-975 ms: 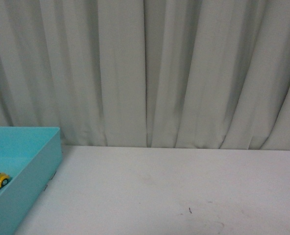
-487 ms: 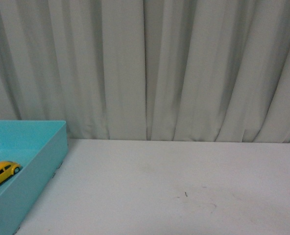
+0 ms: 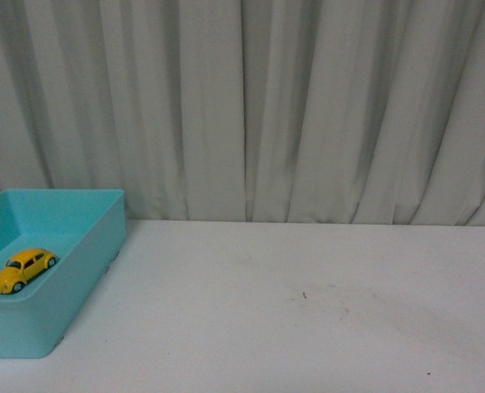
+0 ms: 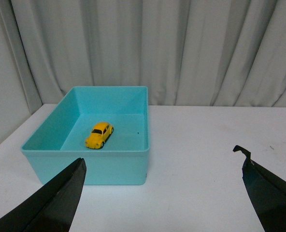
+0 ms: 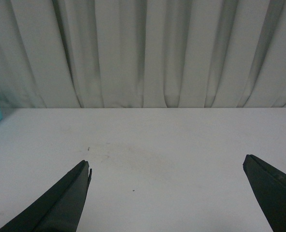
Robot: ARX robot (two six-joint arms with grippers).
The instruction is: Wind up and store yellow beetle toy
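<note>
Small glossy yellow beetle toy (image 4: 99, 135) rests upright on the floor inside the open turquoise plastic bin (image 4: 128, 165), apart from its walls. Left hand (image 4: 164, 193) and right hand (image 5: 167, 193) both gape wide, empty, above the white tabletop (image 3: 308, 311). Storage appears done; retreat clear of the bin.

A turquoise bin (image 3: 95, 246) sits on the white table (image 3: 308, 311) before pale curtains (image 3: 308, 106).

yellow beetle toy (image 3: 23, 269), upright, inside teal bin (image 3: 95, 246)
</note>
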